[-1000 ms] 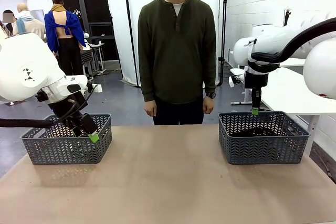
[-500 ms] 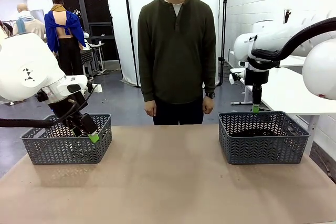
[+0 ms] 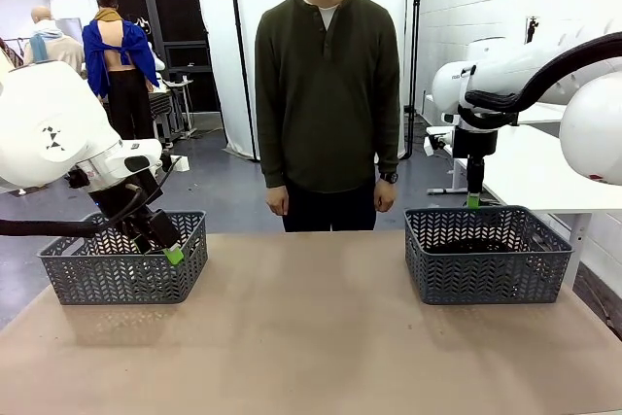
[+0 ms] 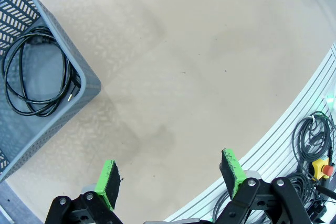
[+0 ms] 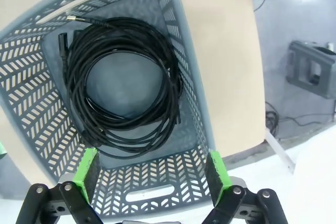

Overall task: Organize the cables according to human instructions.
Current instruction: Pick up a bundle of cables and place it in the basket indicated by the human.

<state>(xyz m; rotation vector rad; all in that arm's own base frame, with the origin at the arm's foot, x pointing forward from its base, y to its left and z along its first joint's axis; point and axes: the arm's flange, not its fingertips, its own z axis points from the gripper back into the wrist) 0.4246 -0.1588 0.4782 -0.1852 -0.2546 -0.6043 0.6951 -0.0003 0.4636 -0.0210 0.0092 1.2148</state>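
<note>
while coiled black cables (image 5: 123, 80) lie in the right basket (image 5: 39, 114), both the right gripper (image 5: 152, 177) and left gripper (image 4: 170, 182) are held spread, empty.

cables (image 5: 123, 80) — black coils | one basket (image 5: 37, 114) | thinner coil (image 4: 37, 72) — other basket (image 4: 79, 72)

The left arm angles down from the left, its claw (image 3: 167, 248) spread wide with nothing between the green pads (image 4: 109, 182). The right arm reaches in high, its claw (image 5: 152, 175) pointing straight down, likewise wide and bare.
</note>
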